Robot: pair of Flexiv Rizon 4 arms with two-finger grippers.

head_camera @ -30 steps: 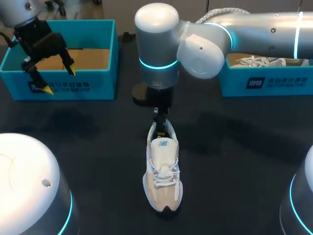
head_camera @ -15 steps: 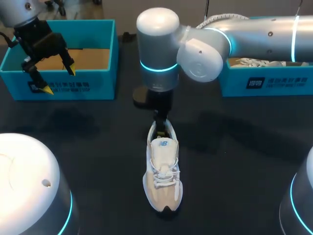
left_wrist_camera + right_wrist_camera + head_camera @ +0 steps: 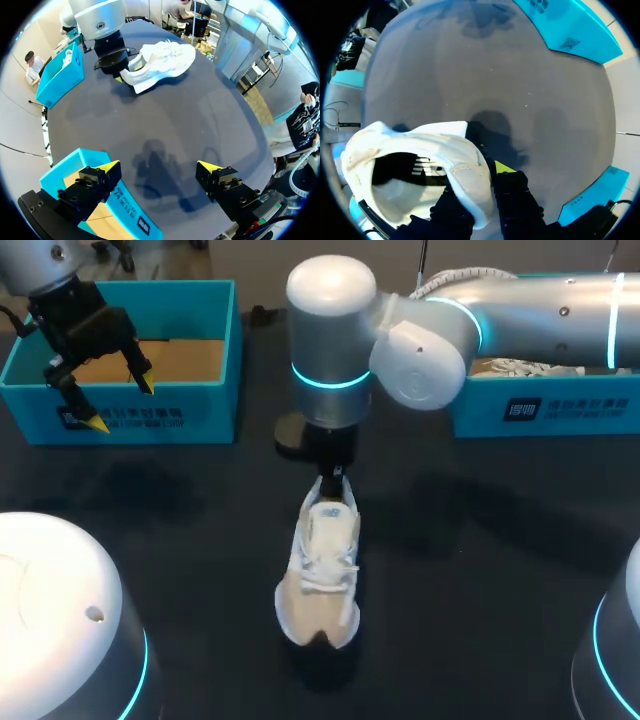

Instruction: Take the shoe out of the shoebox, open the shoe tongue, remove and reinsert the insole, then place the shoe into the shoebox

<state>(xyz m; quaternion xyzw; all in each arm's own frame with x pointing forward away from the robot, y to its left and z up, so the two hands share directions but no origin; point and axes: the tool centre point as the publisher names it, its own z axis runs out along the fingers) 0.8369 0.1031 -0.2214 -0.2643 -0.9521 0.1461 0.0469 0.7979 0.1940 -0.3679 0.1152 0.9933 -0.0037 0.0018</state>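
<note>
A white and beige shoe is held in my right gripper, toe raised off the dark table and toward the front edge and a little to the left. My right gripper comes straight down at its heel. In the right wrist view the gripper is shut on the shoe's heel collar, one finger inside the opening and the yellow-tipped finger outside. The insole shows inside the shoe. My left gripper hangs open over the front wall of the left blue shoebox, holding nothing. The left wrist view shows its own gripper far from the shoe.
A second blue box at the back right holds another white shoe. My right arm's thick links stretch across the back middle. Two white domed bases stand at the front corners.
My right gripper has shut on the shoe's heel. The shoe's toe has swung to the left and the shoe has shifted slightly. The left arm has not moved.
</note>
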